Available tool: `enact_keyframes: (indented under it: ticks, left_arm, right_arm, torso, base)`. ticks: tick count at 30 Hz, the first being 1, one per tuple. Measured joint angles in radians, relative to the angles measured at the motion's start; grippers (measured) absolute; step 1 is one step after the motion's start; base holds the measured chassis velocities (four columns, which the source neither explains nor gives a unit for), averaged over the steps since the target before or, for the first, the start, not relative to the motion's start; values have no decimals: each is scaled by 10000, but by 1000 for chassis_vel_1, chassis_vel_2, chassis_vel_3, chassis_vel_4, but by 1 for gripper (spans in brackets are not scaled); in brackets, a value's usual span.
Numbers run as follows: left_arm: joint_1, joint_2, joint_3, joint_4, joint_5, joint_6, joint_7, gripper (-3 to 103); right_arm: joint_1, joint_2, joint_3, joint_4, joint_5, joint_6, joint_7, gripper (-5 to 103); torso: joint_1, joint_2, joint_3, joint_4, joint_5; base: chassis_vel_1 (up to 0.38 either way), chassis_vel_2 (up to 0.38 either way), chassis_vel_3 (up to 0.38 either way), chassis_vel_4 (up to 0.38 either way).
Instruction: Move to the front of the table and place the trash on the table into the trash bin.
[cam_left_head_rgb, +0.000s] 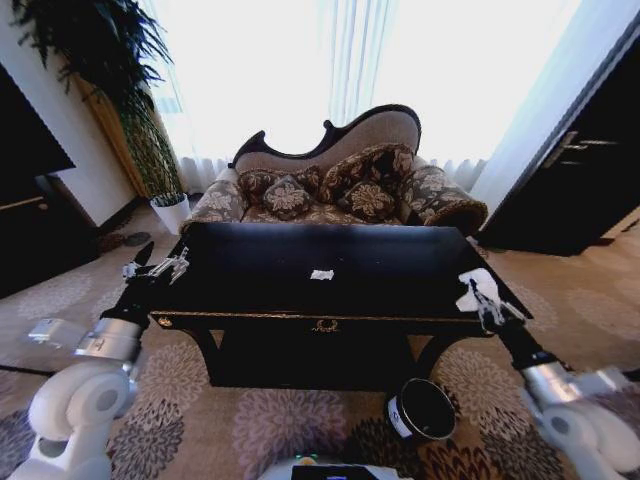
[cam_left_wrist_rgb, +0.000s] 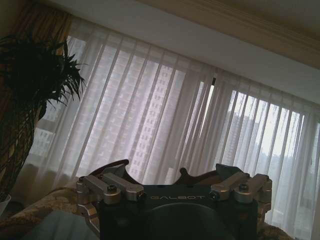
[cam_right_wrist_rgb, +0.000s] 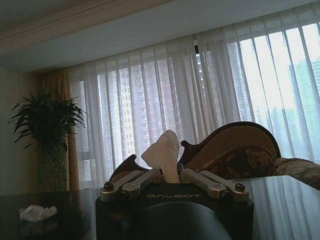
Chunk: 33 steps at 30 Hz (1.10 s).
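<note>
At the table's (cam_left_head_rgb: 250, 262) right front corner, the right gripper (cam_left_head_rgb: 487, 300) clenches a white paper scrap (cam_right_wrist_rgb: 163, 152). Another scrap (cam_left_head_rgb: 321, 274) lies mid-table. The bin (cam_left_head_rgb: 422, 410) waits on the floor below. The left gripper (cam_left_head_rgb: 170, 266) hovers released, beside the left edge.

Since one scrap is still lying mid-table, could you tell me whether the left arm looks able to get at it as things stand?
Probably yes: the left hand hovers open at the table's left edge, and bare tabletop lies between it and the paper scrap.
</note>
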Motion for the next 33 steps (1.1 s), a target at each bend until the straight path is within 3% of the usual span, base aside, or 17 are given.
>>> enact_keyframes:
  ticks: [2,5,7,9,17,23,28,30,33]
  left_arm:
    - [7,-3,-1,0,0,-1,-2,100]
    - [47,19,-110,30,-40,1,-27,100]
    - [47,28,-128,40,-48,0,-28,100]
    - [50,93,-244,108,-128,-4,-39,100]
    - [51,147,-323,208,-181,-58,-64,100]
    - [62,175,-324,149,-198,-68,-111,100]
    - [68,208,-388,73,-289,-66,-166,100]
    - [129,209,-506,34,-354,-62,-174,100]
    - [167,207,-598,33,-366,-61,-176,100]
  right_arm:
    - [-13,27,0,-101,16,88,-140,1]
    - [-88,243,-3,-1164,316,891,-1501,1]
    - [-88,259,-10,-1289,360,971,-1623,1]
    - [-38,326,-140,-2134,653,1465,-2447,1]
    - [397,625,-816,-4138,482,2526,-3210,1]
    - [1014,1050,-1644,-5061,-297,2885,-2907,1]
    - [1364,1179,-2061,-5598,-1416,2921,-2021,1]
    - [1648,1268,-2336,-6097,-2582,2920,-1210,1]
    - [1864,1350,-2502,-6424,-3229,2885,-697,1]
  torso:
    - [0,0,0,0,0]
    - [0,1,0,1,-2]
    - [0,0,0,1,-2]
    - [0,1,0,0,-2]
    - [0,0,0,1,0]
    - [-1,1,0,2,-1]
    - [0,0,1,1,-2]
    - [0,0,1,1,-3]
    - [0,0,0,1,-2]
  base:
    - [0,0,0,0]
    - [0,0,0,0]
    - [0,0,0,0]
    - [0,0,0,0]
    - [0,0,0,0]
    - [0,0,0,0]
    - [0,0,0,0]
    - [0,0,0,0]
    - [0,0,0,0]
